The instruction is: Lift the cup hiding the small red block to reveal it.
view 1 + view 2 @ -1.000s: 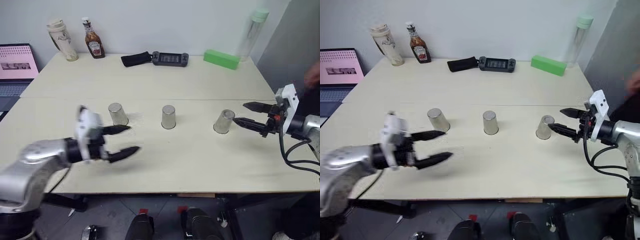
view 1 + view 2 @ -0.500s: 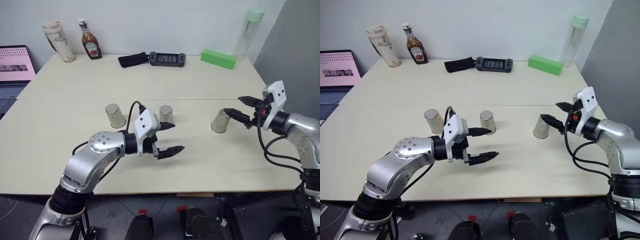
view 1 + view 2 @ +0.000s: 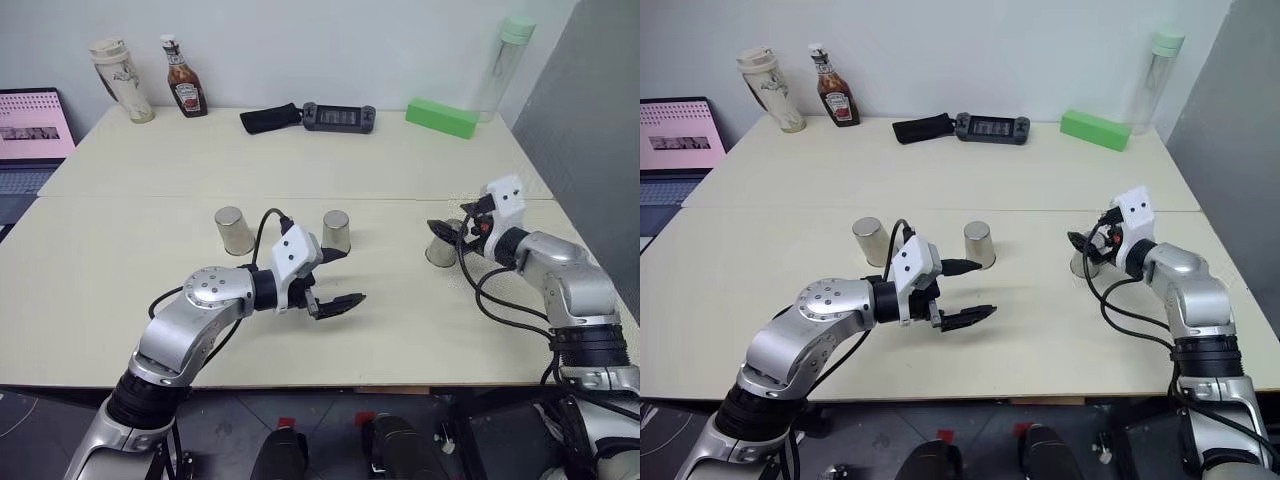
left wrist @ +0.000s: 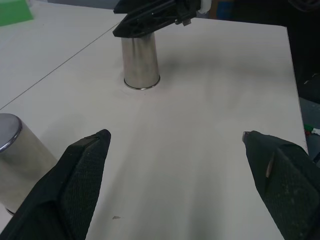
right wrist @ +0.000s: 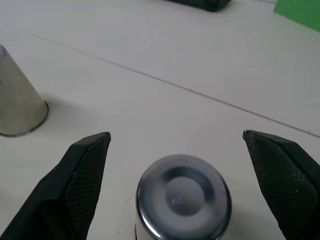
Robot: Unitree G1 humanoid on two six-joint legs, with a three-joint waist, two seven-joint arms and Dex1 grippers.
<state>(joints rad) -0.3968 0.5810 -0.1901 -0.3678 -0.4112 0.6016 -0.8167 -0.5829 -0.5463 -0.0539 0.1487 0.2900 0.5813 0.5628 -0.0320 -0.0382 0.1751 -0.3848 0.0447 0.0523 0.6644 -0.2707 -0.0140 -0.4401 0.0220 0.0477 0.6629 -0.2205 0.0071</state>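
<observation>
Three silver cups stand upside down in a row on the table: a left cup (image 3: 233, 230), a middle cup (image 3: 336, 231) and a right cup (image 3: 441, 244). My right gripper (image 3: 447, 228) is open and straddles the right cup (image 5: 184, 197), one finger on each side of its top, apart from it. My left gripper (image 3: 337, 277) is open just in front of the middle cup (image 4: 20, 160), holding nothing. Across the table it faces the right cup (image 4: 141, 62). The small red block is hidden.
Along the back edge stand a lidded tumbler (image 3: 122, 80), a ketchup bottle (image 3: 183, 78), a black pouch (image 3: 271, 118), a game controller (image 3: 340, 116), a long green box (image 3: 441, 117) and a clear bottle (image 3: 503, 65). A laptop (image 3: 35, 125) sits far left.
My right gripper has moved in over the right cup and now has a finger on each side of it. My left gripper swung right to the middle cup, then held still.
</observation>
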